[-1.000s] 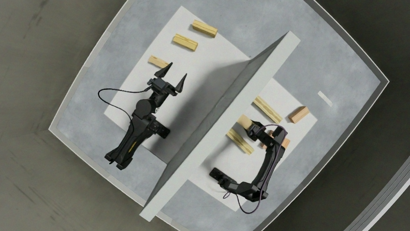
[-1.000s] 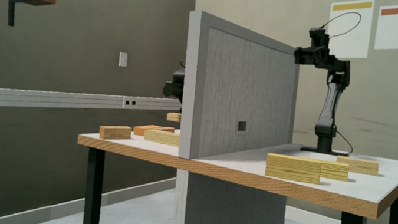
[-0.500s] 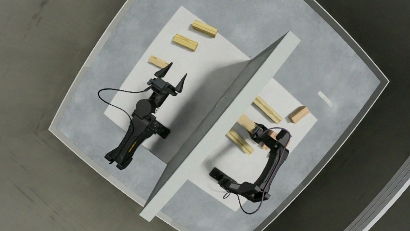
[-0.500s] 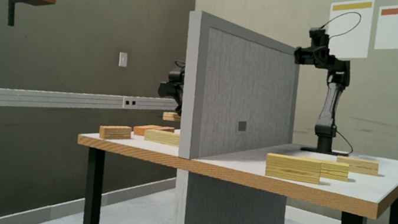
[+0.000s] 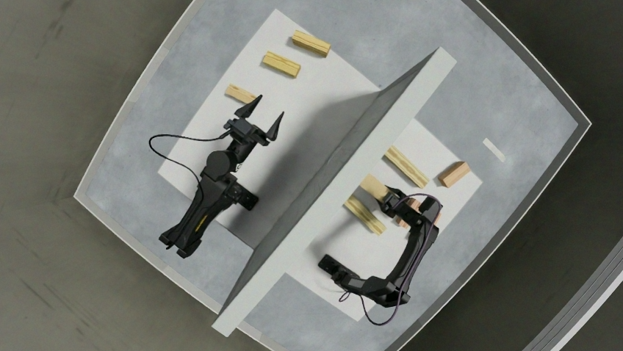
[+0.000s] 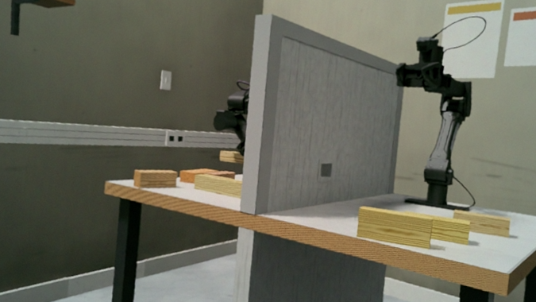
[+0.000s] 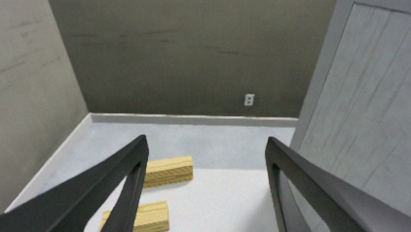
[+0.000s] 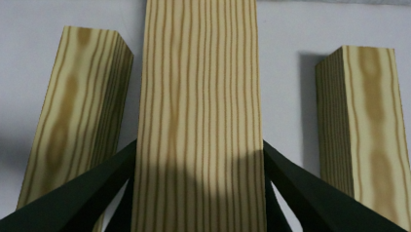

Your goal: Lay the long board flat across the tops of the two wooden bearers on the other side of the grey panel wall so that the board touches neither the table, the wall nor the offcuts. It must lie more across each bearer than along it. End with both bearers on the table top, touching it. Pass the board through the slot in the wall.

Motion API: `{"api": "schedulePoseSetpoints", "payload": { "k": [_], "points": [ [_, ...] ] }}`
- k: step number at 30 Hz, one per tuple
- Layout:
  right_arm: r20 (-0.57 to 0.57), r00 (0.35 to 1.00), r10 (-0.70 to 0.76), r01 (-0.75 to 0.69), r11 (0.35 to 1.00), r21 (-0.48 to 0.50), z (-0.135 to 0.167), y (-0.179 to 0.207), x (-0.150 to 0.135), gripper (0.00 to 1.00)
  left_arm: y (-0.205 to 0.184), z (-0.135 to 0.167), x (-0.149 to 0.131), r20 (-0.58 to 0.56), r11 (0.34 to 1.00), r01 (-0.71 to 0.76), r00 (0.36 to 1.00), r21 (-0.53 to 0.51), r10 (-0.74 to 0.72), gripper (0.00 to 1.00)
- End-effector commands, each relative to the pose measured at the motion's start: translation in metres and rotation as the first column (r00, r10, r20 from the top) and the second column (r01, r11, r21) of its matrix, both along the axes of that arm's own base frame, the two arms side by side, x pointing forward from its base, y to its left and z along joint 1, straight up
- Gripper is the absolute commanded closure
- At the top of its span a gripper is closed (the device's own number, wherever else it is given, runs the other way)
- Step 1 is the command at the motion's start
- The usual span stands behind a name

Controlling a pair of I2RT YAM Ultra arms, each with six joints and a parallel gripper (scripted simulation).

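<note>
My right gripper [image 5: 388, 194] is shut on the long pale board [image 5: 373, 185] on the right arm's side of the grey panel wall [image 5: 336, 174]. In the right wrist view the board [image 8: 200, 112] runs straight out from the fingers, above the gap between the two bearers [image 8: 73, 122] [image 8: 365, 122]. The bearers [image 5: 405, 166] [image 5: 364, 214] lie on the table on either side of it. The slot [image 6: 325, 169] in the wall looks dark and empty. My left gripper [image 5: 270, 105] [image 7: 206, 143] is open and empty, held high on the other side of the wall.
Three reddish offcuts [image 5: 453, 173] [image 5: 412, 213] lie near the right arm, two partly under it. Three wooden blocks [image 5: 310, 42] [image 5: 281, 64] [image 5: 240, 93] lie on the left arm's side. A small white strip [image 5: 494, 149] lies near the table's far edge.
</note>
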State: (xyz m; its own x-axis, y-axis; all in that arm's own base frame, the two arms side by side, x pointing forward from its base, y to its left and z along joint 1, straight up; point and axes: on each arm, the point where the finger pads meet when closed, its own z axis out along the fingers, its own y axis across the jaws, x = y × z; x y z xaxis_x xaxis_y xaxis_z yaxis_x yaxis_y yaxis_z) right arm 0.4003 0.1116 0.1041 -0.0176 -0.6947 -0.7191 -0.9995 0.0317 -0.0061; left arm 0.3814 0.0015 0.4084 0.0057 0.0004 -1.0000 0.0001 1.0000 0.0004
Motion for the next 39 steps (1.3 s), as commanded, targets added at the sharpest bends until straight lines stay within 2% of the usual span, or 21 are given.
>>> {"api": "schedulePoseSetpoints", "payload": {
  "k": [1,3,4,7,11,13,17,19,21,25,32,34,38,39],
  "points": [
    [0.070,0.998,-0.003,-0.002,0.998,0.069,0.035,0.004,0.007,1.00,-0.004,0.018,-0.003,0.027,1.000,0.005,1.000,0.005,-0.005,0.26],
    [0.036,0.999,0.001,-0.003,0.997,0.071,0.025,0.008,0.003,1.00,-0.004,0.018,-0.003,0.027,1.000,0.005,1.000,0.005,-0.005,0.26],
    [0.078,0.997,-0.003,-0.002,0.998,0.069,0.037,0.005,0.007,1.00,-0.004,0.018,-0.003,0.027,1.000,0.005,1.000,0.005,-0.005,0.26],
    [0.034,0.999,-0.003,0.001,0.997,0.071,0.023,0.006,-0.003,1.00,-0.004,0.018,-0.003,0.027,1.000,0.005,1.000,0.005,-0.005,0.26],
    [0.050,0.999,-0.009,0.006,0.998,0.070,0.031,0.006,0.002,1.00,-0.004,0.018,-0.003,0.027,1.000,0.005,1.000,0.005,-0.005,0.26],
    [0.009,1.000,-0.001,0.000,0.997,0.072,0.012,-0.002,0.005,1.00,-0.004,0.018,-0.003,0.027,1.000,0.005,1.000,0.005,-0.005,0.26],
    [0.058,0.998,-0.012,0.008,0.998,0.067,0.031,-0.008,0.006,1.00,-0.004,0.018,-0.003,0.027,1.000,0.005,1.000,0.005,-0.005,0.26],
    [0.058,0.998,-0.012,0.008,0.998,0.067,0.031,-0.008,0.006,1.00,-0.004,0.018,-0.003,0.027,1.000,0.005,1.000,0.005,-0.005,0.26],
    [0.001,1.000,-0.005,0.005,0.998,0.069,0.012,-0.012,0.004,1.00,-0.004,0.018,-0.003,0.027,1.000,0.005,1.000,0.005,-0.005,0.26],
    [0.067,0.998,0.014,-0.018,0.998,0.064,0.037,-0.001,0.003,1.00,-0.004,0.018,-0.003,0.027,1.000,0.005,1.000,0.005,-0.005,0.26],
    [0.039,0.999,-0.009,0.007,0.998,0.066,0.027,-0.011,0.005,1.00,-0.004,0.018,-0.003,0.027,1.000,0.005,1.000,0.005,-0.005,0.26],
    [0.069,0.998,-0.004,0.001,0.999,0.052,0.040,0.000,0.006,1.00,-0.004,0.018,-0.003,0.027,1.000,0.005,1.000,0.005,-0.005,0.26],
    [0.094,0.995,-0.042,0.040,0.999,0.018,0.040,-0.003,0.016,1.00,-0.004,0.018,-0.003,0.027,1.000,0.005,1.000,0.005,-0.005,0.26],
    [0.029,0.997,-0.066,0.067,0.998,-0.016,0.019,-0.005,0.006,1.00,-0.004,0.018,-0.003,0.027,1.000,0.005,1.000,0.005,-0.005,0.26]
  ]
}}
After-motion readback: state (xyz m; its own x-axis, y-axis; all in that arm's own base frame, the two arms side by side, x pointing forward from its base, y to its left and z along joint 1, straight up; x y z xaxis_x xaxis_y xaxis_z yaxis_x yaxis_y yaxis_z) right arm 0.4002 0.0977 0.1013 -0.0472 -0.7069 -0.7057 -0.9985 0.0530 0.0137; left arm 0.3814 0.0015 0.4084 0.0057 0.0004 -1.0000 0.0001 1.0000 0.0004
